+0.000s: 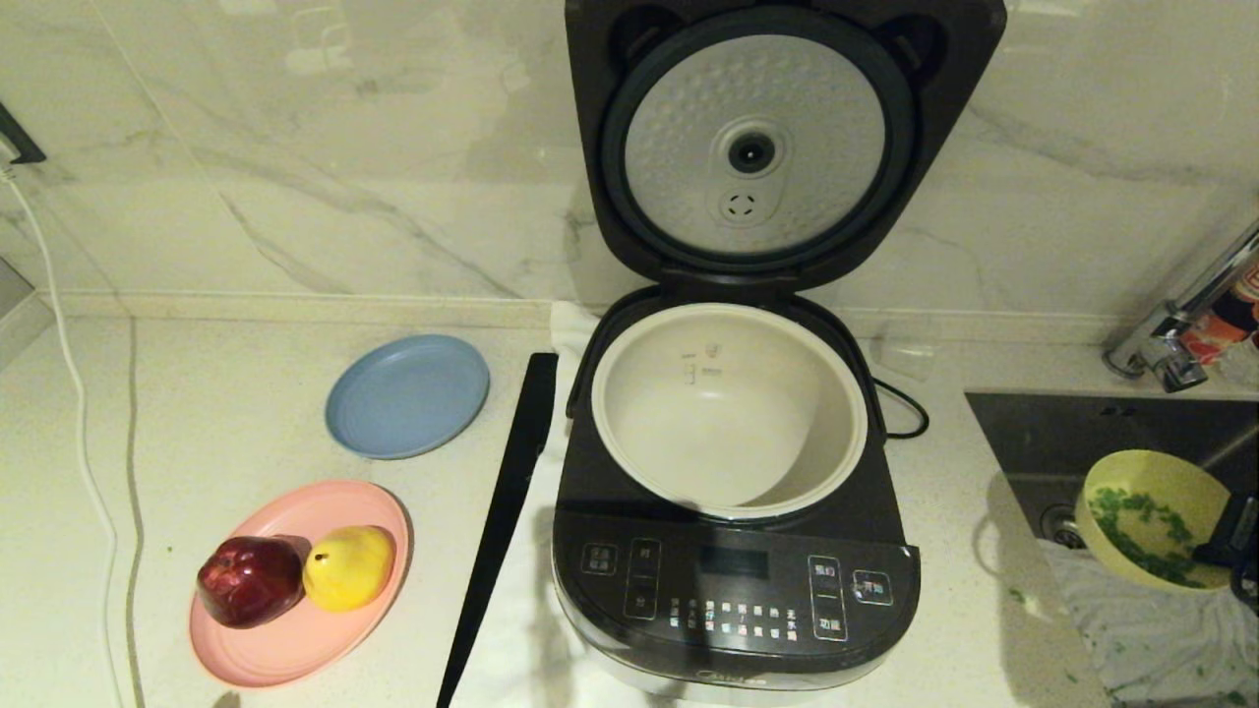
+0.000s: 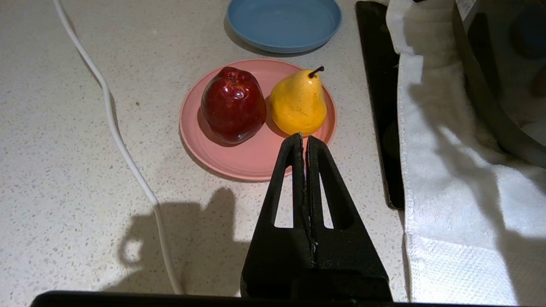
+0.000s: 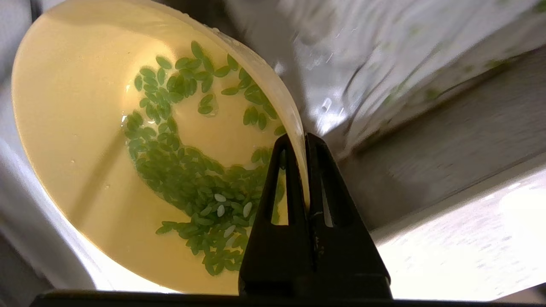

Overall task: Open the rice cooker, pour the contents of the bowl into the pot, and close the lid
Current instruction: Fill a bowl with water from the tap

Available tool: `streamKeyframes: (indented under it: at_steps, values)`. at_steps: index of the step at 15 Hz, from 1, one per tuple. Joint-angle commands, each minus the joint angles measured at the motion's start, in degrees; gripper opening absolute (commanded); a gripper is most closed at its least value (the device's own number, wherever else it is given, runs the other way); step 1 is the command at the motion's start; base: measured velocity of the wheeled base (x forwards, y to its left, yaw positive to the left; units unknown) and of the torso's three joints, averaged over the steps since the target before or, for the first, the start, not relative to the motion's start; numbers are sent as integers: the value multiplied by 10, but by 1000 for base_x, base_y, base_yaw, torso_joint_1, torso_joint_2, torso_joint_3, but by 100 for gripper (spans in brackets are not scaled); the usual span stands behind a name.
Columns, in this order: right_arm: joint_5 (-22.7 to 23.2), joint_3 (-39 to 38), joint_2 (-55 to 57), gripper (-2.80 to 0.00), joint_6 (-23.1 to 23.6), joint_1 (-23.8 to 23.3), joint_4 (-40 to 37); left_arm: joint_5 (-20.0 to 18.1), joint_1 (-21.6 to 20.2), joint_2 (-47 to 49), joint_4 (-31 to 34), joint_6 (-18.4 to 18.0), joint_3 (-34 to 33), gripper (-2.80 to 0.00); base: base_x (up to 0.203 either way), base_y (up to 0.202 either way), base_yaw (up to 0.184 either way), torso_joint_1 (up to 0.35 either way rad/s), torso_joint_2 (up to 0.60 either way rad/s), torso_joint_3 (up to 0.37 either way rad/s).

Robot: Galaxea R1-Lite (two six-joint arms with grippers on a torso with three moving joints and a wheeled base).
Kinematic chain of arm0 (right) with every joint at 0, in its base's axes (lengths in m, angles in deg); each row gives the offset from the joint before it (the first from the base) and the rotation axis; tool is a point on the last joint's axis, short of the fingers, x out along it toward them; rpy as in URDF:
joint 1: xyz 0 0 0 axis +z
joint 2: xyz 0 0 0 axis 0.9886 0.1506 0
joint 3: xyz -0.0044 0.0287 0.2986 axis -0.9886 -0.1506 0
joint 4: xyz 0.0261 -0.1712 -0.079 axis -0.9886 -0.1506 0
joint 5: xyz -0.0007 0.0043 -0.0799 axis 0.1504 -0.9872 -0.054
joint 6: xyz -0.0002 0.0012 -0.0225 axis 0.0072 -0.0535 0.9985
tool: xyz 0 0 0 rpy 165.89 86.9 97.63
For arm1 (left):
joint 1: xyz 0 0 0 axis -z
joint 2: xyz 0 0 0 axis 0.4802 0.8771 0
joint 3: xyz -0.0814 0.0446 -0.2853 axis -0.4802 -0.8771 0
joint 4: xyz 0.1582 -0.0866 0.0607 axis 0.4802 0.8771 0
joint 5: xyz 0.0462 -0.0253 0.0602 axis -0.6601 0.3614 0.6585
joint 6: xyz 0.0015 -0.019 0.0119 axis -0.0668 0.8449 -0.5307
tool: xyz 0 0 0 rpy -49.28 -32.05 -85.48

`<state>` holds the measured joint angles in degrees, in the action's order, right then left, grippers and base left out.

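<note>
Pinching bowl (image 3: 106,128) rim, right tool (image 3: 306,140), pot (image 1: 728,408) well apart

The bowl (image 1: 1151,519) sits right of the rice cooker (image 1: 733,551), plates (image 1: 407,395) left.

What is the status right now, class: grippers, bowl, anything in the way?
Right gripper shut on bowl rim, by the sink. Left gripper shut, empty, near pink plate. Lid up, pot empty. Path clear.
</note>
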<state>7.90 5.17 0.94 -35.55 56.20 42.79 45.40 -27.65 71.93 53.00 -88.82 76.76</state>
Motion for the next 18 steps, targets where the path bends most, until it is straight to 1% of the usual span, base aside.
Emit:
streamKeyframes:
  at_steps: [1,3,5,8,11,12,15,18]
  values:
    - [28,45,50,-280,-1,-89,-9,0,0,0,0,0,-2,-280,0,0,0,0,0,0]
    - [48,75,91,-280,2,-152,-13,0,0,0,0,0,-2,-280,0,0,0,0,0,0]
    - [62,114,131,-280,3,-205,-13,0,0,0,0,0,-2,-280,0,0,0,0,0,0]
    - [70,159,185,-280,6,-258,-11,0,0,0,0,0,-2,-280,0,0,0,0,0,0]
    - [72,194,228,-280,6,-289,-11,0,0,0,0,0,-2,-280,0,0,0,0,0,0]
    - [72,203,239,-280,6,-293,-11,0,0,0,0,0,-2,-280,0,0,0,0,0,0]
    - [96,243,270,-280,4,-308,-13,0,0,0,0,0,-2,-280,0,0,0,0,0,0]
    - [104,283,302,-280,0,-317,-18,0,0,0,0,0,-2,-280,0,0,0,0,0,0]
